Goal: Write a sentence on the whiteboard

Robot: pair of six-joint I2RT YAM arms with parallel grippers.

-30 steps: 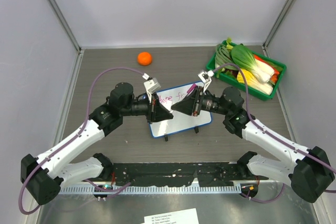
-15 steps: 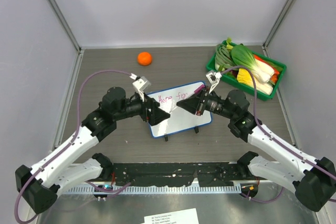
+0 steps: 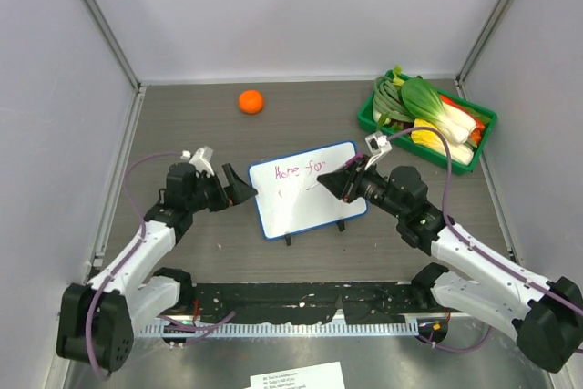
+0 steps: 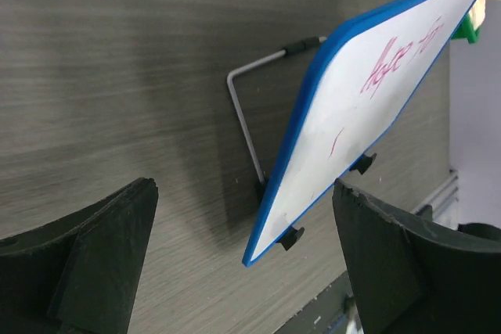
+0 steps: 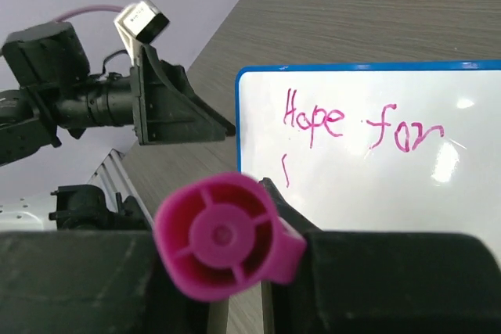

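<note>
The whiteboard [image 3: 310, 202] stands tilted on its wire stand mid-table, blue-framed. The sentence [image 3: 299, 170] reads "Hope for" in pink, with one short stroke started below it. My left gripper [image 3: 242, 192] is open just left of the board, touching nothing. In the left wrist view its fingers [image 4: 86, 263] stand wide apart, with the whiteboard [image 4: 352, 107] ahead of them. My right gripper [image 3: 337, 183] is shut on a pink marker [image 5: 223, 236], its tip showing past the fingers and pointing at the whiteboard [image 5: 407, 193]. The sentence [image 5: 356, 124] and my left gripper [image 5: 207, 124] also show in the right wrist view.
An orange [image 3: 250, 101] lies at the back. A green tray [image 3: 485, 125] of vegetables sits at the back right. Grey walls close in the left, back and right. A printed sheet [image 3: 296, 376] lies below the arms' bases.
My left gripper came away from the marker's tip, opened wide and drew back to the left. My right gripper with the marker backed off slightly to the right.
</note>
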